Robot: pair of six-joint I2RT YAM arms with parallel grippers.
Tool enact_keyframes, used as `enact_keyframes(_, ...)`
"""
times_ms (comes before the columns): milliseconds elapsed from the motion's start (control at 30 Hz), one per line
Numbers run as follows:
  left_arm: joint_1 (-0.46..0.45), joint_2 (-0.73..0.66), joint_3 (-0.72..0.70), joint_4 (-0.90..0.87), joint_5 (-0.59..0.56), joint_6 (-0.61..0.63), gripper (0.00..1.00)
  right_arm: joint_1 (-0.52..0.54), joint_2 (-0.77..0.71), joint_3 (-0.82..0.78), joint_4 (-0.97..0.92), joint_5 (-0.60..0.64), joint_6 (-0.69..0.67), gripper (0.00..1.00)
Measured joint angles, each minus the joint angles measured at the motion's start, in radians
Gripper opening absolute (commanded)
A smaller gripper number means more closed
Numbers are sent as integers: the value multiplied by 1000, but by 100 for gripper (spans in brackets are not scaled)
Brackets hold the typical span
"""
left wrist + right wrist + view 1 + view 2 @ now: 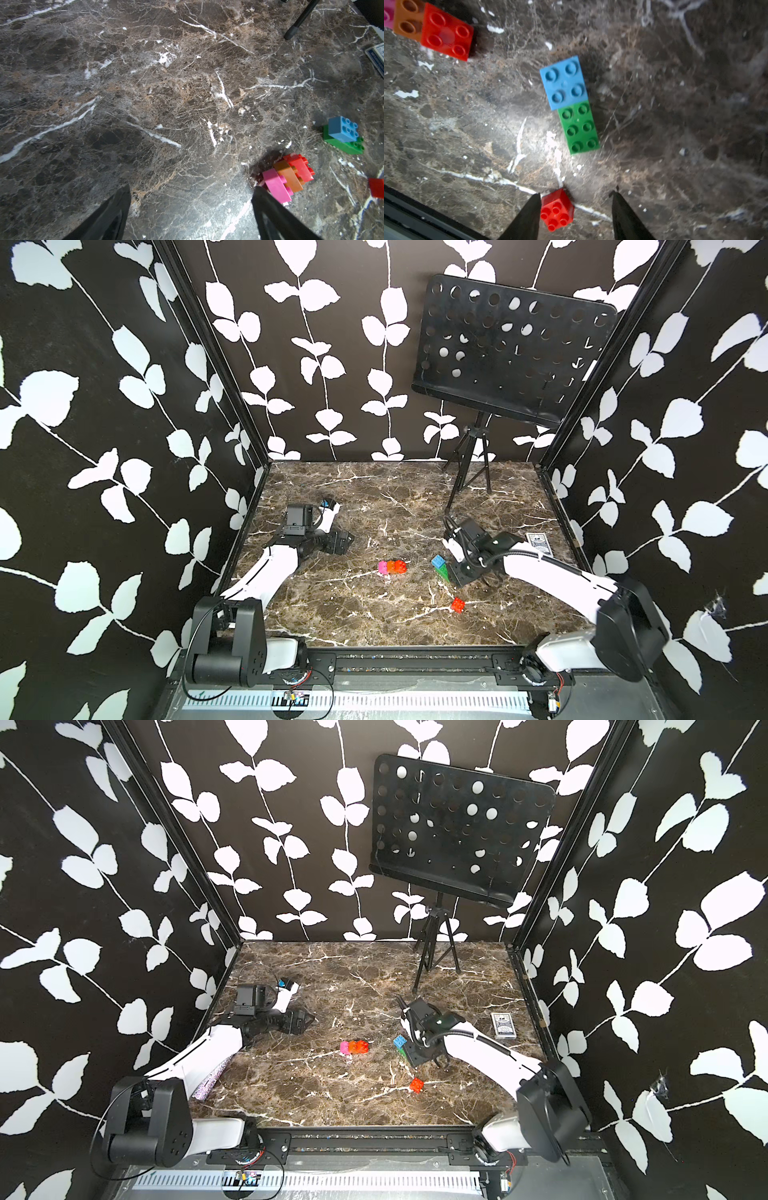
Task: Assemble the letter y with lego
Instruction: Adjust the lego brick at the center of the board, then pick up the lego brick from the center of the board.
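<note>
A black music stand [511, 348] stands at the counter's [374, 506] back. A boxed card deck [539, 544] lies near its right edge.

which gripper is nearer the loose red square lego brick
Right. The right gripper hangs close by the loose red square brick; the left gripper is far off.

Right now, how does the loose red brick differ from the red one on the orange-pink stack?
The loose red brick sits alone, touching no other brick; the stacked red brick is joined to the orange brick, with the pink brick beyond. The loose one stands studs up; the stacked one does too. The loose one is nearer the front edge of the table. Both are red, square, four-studded and similar in size.
</note>
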Motion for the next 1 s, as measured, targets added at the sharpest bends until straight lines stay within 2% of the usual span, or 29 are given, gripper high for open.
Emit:
enact_keyframes(200,0,0,0,0,9,-3,93,72,-14,-76,-16,-2,107,61)
enact_keyframes(433,0,0,-1,1,9,-3,93,93,66,-76,3,-1,136,62)
enact_keyframes(600,0,0,-1,1,9,-3,93,129,109,-76,6,-4,146,55)
enact_keyframes(733,0,0,-2,1,9,-3,93,149,109,-76,4,-3,157,45)
enact_keyframes(1000,0,0,-3,2,9,-3,93,163,109,-76,-11,3,179,42)
